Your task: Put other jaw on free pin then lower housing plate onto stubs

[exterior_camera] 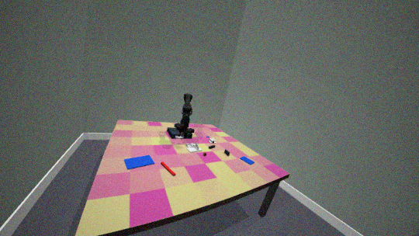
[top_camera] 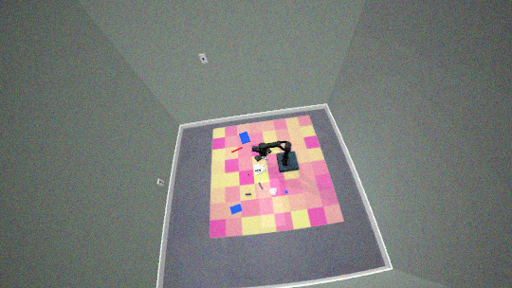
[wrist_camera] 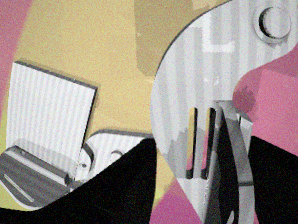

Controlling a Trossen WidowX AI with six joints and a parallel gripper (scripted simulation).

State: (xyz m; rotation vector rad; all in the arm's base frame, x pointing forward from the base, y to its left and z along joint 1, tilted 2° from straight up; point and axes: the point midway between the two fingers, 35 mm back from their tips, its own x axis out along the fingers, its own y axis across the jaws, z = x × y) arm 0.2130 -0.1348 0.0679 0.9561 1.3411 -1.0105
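Note:
My gripper [top_camera: 264, 155] [exterior_camera: 184, 135] [wrist_camera: 200, 148] is shut on a white slotted plate [wrist_camera: 175, 85], with a curved edge, two slots and a round ring at one end. The frames do not settle whether it is a jaw or the housing plate. It hangs above the table, right of the white assembly [top_camera: 259, 169] [exterior_camera: 193, 147] [wrist_camera: 50, 115] in the wrist view. That assembly shows a square panel, a rounded white part [wrist_camera: 112, 142] and a grey part [wrist_camera: 30, 180]. My left finger hides some of it; pins and teeth cannot be made out. Another white part [top_camera: 273, 191] [exterior_camera: 212, 140] lies apart.
Two blue rectangles [top_camera: 245, 137] [top_camera: 235, 208] [exterior_camera: 139, 161] [exterior_camera: 247, 160], a red bar [top_camera: 237, 150] [exterior_camera: 167, 168] and two dark pieces [top_camera: 261, 186] [top_camera: 247, 194] [exterior_camera: 212, 147] [exterior_camera: 226, 152] lie on the table. A small brown piece [exterior_camera: 205, 154] lies near the assembly.

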